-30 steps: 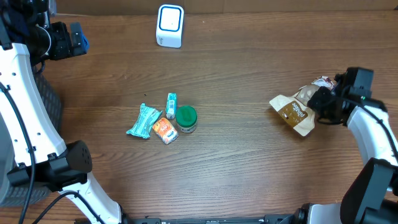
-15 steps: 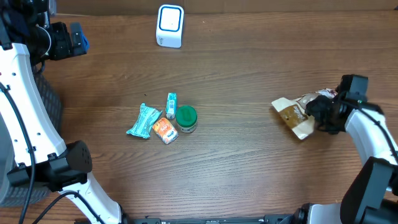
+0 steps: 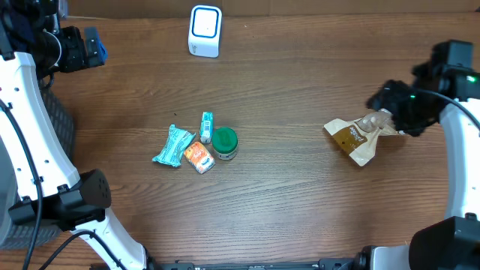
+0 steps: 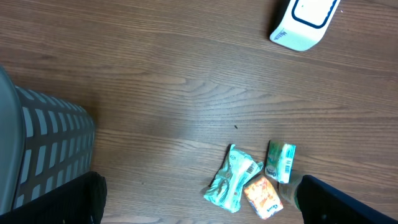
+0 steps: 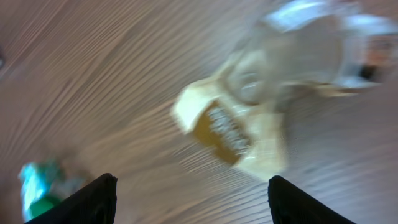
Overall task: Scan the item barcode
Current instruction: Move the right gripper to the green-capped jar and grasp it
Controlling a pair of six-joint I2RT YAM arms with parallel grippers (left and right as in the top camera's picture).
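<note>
A brown and white snack pouch (image 3: pixel 354 139) lies flat on the wooden table at the right; it shows blurred in the right wrist view as the pouch (image 5: pixel 242 130). My right gripper (image 3: pixel 386 101) hovers well above its right end, open, with nothing between the jaws (image 5: pixel 193 202). A white barcode scanner (image 3: pixel 205 31) stands at the back centre and appears as the scanner (image 4: pixel 305 22) in the left wrist view. My left gripper (image 3: pixel 94 46) is raised at the far back left, open and empty (image 4: pixel 199 205).
A cluster sits mid-table: a green packet (image 3: pixel 173 145), an orange packet (image 3: pixel 198 157), a small green-white carton (image 3: pixel 206 126) and a green-lidded jar (image 3: pixel 224 142). A grey mesh basket (image 4: pixel 43 149) stands off the left edge.
My right gripper opened, let go of the pouch and pulled up and back to the right. The pouch now lies free on the table. The left arm has not moved.
</note>
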